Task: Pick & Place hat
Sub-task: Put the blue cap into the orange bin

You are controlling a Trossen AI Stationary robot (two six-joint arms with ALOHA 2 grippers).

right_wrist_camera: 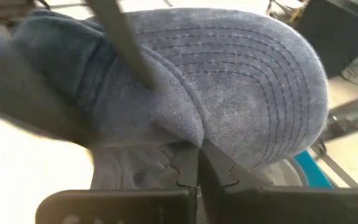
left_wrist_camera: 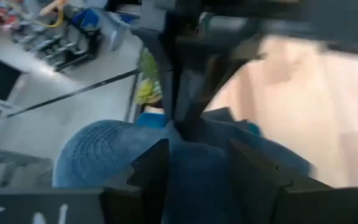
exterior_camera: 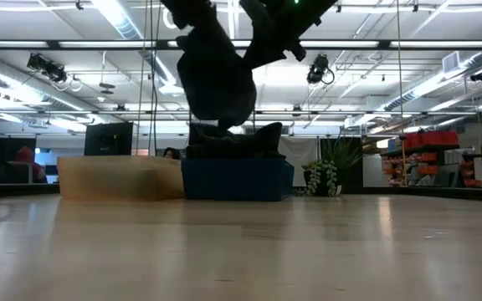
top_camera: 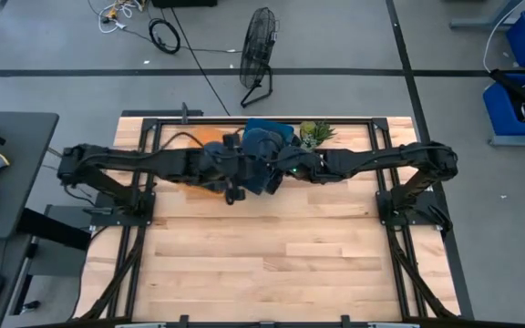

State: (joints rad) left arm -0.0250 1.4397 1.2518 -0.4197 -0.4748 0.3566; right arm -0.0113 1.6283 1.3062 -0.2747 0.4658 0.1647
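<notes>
A blue denim hat (top_camera: 262, 150) hangs in the air between both grippers over the table's far middle. In the low view the hat (exterior_camera: 216, 84) is clear of the blue bin (exterior_camera: 237, 180) below it, where more dark hats (exterior_camera: 233, 138) lie. My right gripper (right_wrist_camera: 197, 165) is shut on the hat where the stitched brim (right_wrist_camera: 272, 81) meets the crown. My left gripper (left_wrist_camera: 197, 171) has crown cloth filling the gap between its fingers. The left wrist view shows the brim (left_wrist_camera: 95, 155) and the right gripper (left_wrist_camera: 185, 93) beyond it. My left gripper is part open around the hat's crown (left_wrist_camera: 197, 162), not yet closed on it, coming from the table's left. One of its fingers (right_wrist_camera: 129, 50) lies across the crown and dents a crease into the cloth. The hat is lifted clear. My right gripper pinches the hat at the seam between brim and crown (right_wrist_camera: 194, 134) with its fingertips, coming from the table's right. The brim spreads out beyond the fingers. The hat is lifted clear above the bin.
A blue bin (top_camera: 272, 128) stands at the table's far edge, a tan box (exterior_camera: 120, 177) to its left and a small green plant (top_camera: 315, 133) to its right. The wooden table top (top_camera: 272, 246) stretches toward the near edge. A fan (top_camera: 258, 55) stands on the floor beyond.
</notes>
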